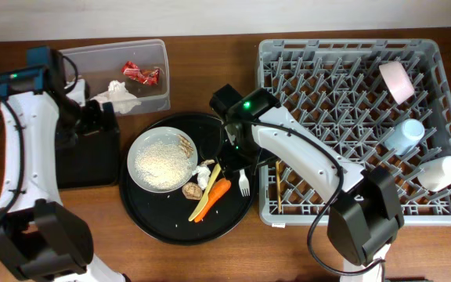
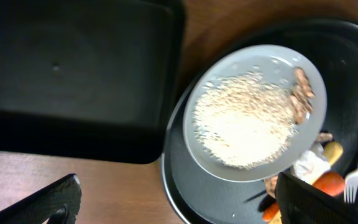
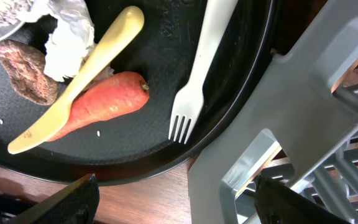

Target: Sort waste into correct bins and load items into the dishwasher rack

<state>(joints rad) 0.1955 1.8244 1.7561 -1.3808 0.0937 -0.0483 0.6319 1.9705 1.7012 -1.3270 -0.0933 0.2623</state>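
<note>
The left pincer [image 2: 176, 186] gapes wide and empty to the left of the white plate [image 2: 260, 62] of pale grains [image 2: 241, 121]. The right pincer [image 3: 176, 186] is less widely spread and holds nothing. Below it, the white fork [image 3: 194, 74], orange carrot [image 3: 104, 106], yellow utensil [image 3: 86, 71] and small brown lump [image 3: 20, 71] lie on the large round black tray [image 3: 160, 143]. The tray's faint raised lettering is unreadable. The crumpled red wrapper [image 1: 143, 74] sits in the clear plastic tub [image 1: 163, 55]. The pink bowl [image 1: 398, 81], light-blue cup [image 1: 405, 135] and white cup [image 1: 441, 172] stand in the grey plastic rack [image 1: 351, 211].
</note>
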